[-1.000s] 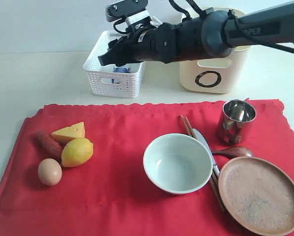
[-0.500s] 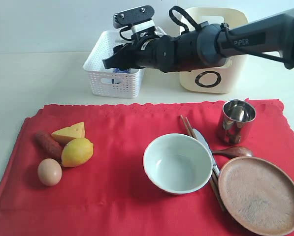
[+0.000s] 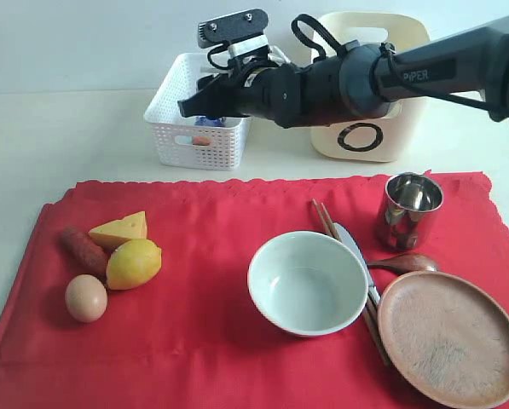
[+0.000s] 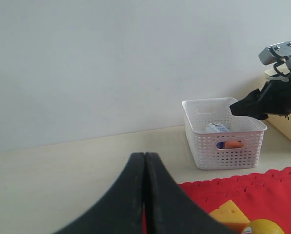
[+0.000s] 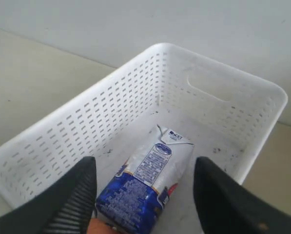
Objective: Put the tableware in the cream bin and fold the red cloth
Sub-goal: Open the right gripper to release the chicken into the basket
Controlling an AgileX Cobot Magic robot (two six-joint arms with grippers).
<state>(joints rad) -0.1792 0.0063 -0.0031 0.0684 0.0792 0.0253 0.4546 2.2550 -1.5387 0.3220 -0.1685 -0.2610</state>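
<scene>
The pale desk [image 3: 66, 145] fills the scene, and the red cloth [image 3: 203, 256] lies flat and unfolded over its near half, scalloped edge toward the far side. The right arm [image 3: 442, 64] reaches across from the right, passing in front of the cream bin [image 3: 407, 128], which stands on the bare desk beyond the cloth's far edge. Just left of the bin is a white basket [image 3: 173, 128] with perforated walls.

On the cloth's right side, the brown plate [image 3: 450, 336] sits at the near corner. The grey-green bowl [image 3: 307, 283] is just left of it, upright and empty. The steel cup [image 3: 408, 209] stands behind the plate.

A milk carton [image 5: 145, 183] lies on its side in the basket, beside something small and orange that is too hidden to name.

On the cloth's left side a lemon [image 3: 134, 262], a wedge of cheese [image 3: 122, 229], a sausage [image 3: 82, 248] and an egg [image 3: 86, 297] sit close together.

Chopsticks [image 3: 325, 218] and a knife [image 3: 349, 241] lie side by side between bowl and plate, and a dark spoon [image 3: 403, 263] rests between cup and plate.

The right tool [image 5: 146, 165] hangs over the basket with its fingers about half open. The left tool [image 4: 144, 158] has its fingers pressed together, gripping nothing, near the cloth's left edge.
</scene>
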